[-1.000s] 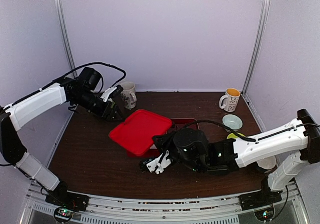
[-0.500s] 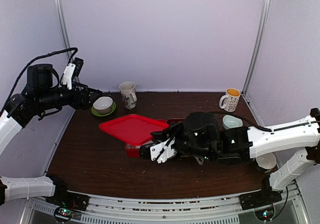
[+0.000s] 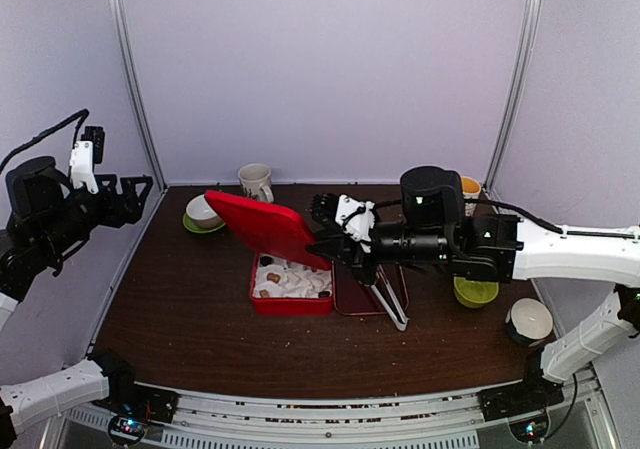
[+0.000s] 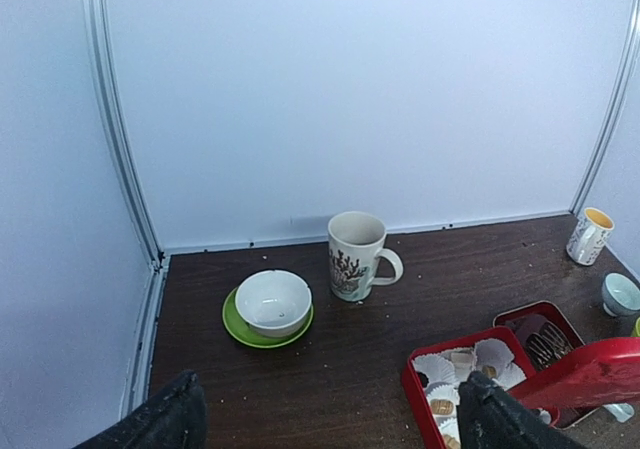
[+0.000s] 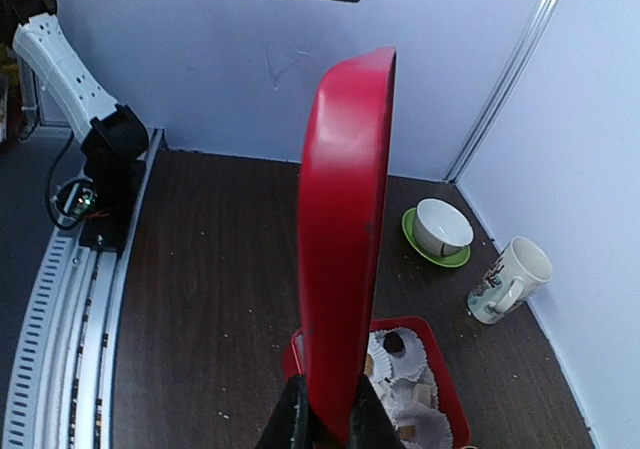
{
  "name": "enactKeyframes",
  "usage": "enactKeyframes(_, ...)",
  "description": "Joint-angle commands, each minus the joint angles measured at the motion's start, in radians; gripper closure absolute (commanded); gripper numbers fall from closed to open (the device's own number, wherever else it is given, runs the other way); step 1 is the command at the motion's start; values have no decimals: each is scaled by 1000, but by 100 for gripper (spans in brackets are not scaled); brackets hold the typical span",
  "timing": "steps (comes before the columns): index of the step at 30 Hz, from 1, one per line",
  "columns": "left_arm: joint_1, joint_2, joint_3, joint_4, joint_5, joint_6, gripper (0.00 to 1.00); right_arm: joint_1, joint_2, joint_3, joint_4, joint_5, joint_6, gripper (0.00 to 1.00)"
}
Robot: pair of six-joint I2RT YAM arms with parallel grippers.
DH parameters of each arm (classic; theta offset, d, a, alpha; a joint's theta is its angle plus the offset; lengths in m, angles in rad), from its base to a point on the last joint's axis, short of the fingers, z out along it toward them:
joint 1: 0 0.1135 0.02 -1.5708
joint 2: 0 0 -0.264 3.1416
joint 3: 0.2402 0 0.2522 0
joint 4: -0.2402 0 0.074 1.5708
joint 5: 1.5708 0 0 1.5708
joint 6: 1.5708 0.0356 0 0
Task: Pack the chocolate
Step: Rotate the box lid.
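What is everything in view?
lid: one, red, tilted over box
box: one, red, table centre
chocolate: several, brown, tan, in box
tray: one, red, beside box
tongs: one, metal, on tray
patterned mug: one, white, back
orange-lined mug: one, white, back right
bowl: one, white, on saucer
saucer: one, green, back left
blue bowl: one, pale, right
green bowl: one, yellow-green, right
cup: one, white, near right
left gripper: open, raised left
right gripper: shut on lid

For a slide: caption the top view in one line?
The right gripper, jaws shut, holds the red lid tilted over the open red box of chocolate; the left gripper hovers open, far left.
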Motion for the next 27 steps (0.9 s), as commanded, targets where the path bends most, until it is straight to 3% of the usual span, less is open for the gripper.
enactKeyframes(1, 6, 17, -46, 61, 35, -7, 11, -33, -20, 63, 69, -124, 291, 100)
enactKeyframes(7, 5, 69, -44, 38, 152, -83, 10, -93, -9, 58, 127, -222, 520, 100)
enactKeyframes(15, 5, 114, -22, -14, 263, -182, 8, -147, 87, 103, 154, -386, 677, 100)
enactKeyframes(17, 6, 121, -62, 14, 279, -211, 3, -162, 128, 102, 208, -467, 734, 100)
enactKeyframes(21, 26, 196, -130, 108, 409, -229, 2, -199, 220, 118, 336, -579, 879, 100)
enactKeyframes(27, 74, 329, -180, 199, 551, -282, 2, -260, 325, 134, 435, -590, 1060, 100)
